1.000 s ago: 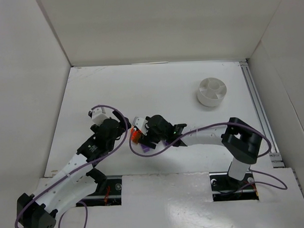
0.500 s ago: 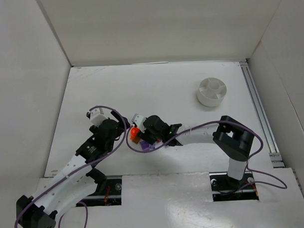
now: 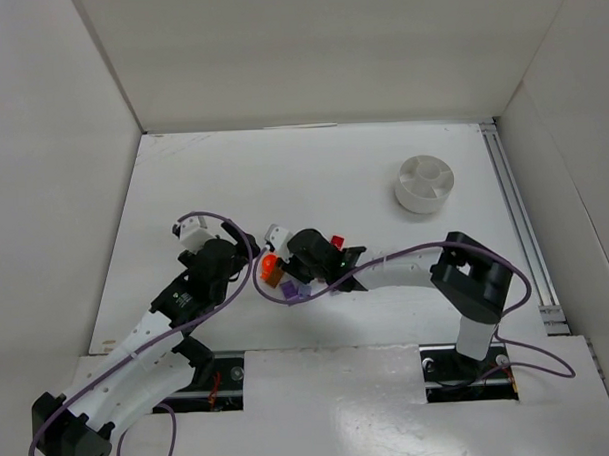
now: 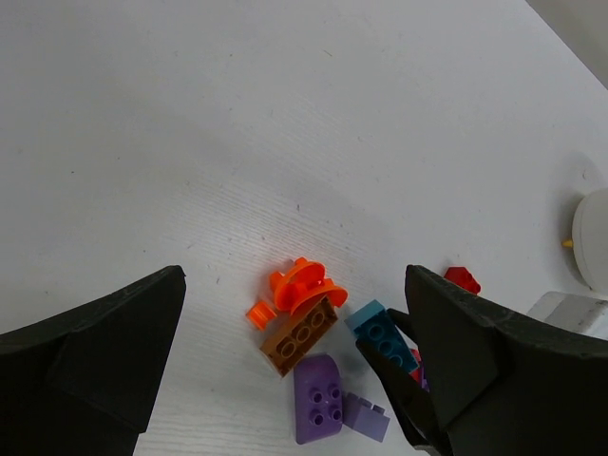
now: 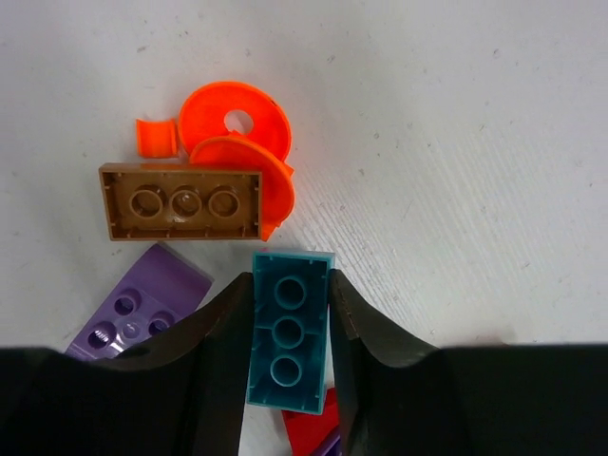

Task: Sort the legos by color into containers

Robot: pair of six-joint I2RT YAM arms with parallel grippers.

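The left arm (image 3: 138,344) runs from the bottom left corner of the top view and slants up toward the centre. Its end effector (image 4: 294,277) is spread wide, with the two dark fingers (image 4: 100,356) at the lower corners of its wrist view. The right arm (image 3: 406,272) stands up from its base at lower right, folds at a bulky elbow and stretches leftward. Its end effector (image 5: 290,283) has both fingers (image 5: 220,353) pressed against the long sides of a teal brick (image 5: 288,344).

top external: high, distant, looking down | wrists: close, downward | shared: legos (image 3: 275,273)
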